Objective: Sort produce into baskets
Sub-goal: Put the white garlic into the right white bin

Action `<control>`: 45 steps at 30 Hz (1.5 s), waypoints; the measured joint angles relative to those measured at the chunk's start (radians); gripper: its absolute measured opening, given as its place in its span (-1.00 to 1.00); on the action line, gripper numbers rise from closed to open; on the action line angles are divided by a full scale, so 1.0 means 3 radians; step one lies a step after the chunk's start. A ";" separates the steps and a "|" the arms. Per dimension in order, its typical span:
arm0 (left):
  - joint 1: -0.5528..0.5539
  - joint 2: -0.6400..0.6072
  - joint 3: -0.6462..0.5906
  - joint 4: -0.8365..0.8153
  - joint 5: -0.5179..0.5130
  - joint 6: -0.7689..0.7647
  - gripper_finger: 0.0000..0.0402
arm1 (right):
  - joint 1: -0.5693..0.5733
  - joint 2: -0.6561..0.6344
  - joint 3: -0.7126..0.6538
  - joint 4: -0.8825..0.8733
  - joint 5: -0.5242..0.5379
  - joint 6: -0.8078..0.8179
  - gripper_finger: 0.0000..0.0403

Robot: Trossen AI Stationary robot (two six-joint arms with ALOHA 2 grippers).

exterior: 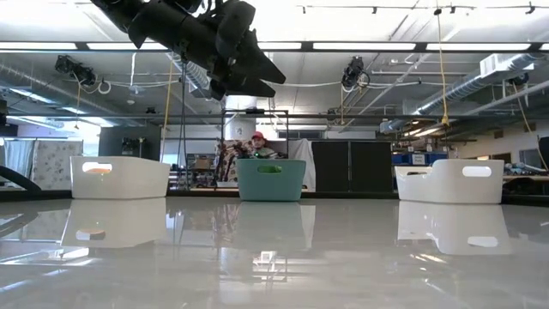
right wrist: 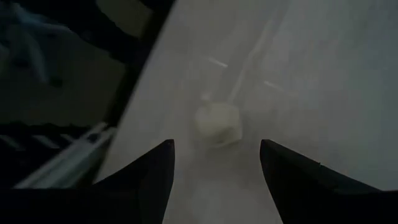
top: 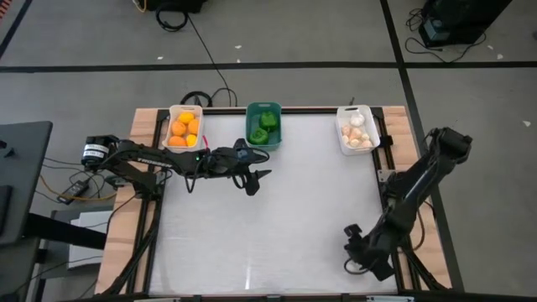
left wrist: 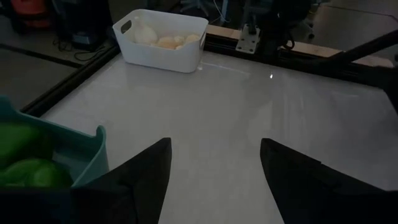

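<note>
Three baskets stand along the table's far edge. The left white one (top: 183,127) holds orange fruits, the teal one (top: 263,126) holds green peppers (left wrist: 25,165), and the right white one (top: 356,128) holds pale garlic-like bulbs (left wrist: 163,41). My left gripper (top: 256,178) hangs open above the table, just near of the teal basket, with nothing between its fingers. My right gripper (top: 356,253) is open at the near right corner, pointing steeply down. One pale bulb (right wrist: 219,123) lies on the table just beyond its fingertips, untouched.
The black table frame (right wrist: 134,74) and wooden border (top: 417,235) run close beside my right gripper. A broad bare stretch of white tabletop (top: 277,218) lies between the arms. A person in a red cap (exterior: 257,142) sits beyond the far edge.
</note>
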 joint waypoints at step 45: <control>0.0062 -0.0662 0.0004 -0.0673 0.0161 -0.0073 0.26 | -0.1132 0.0455 -0.0004 0.0249 0.1269 -0.0624 -0.27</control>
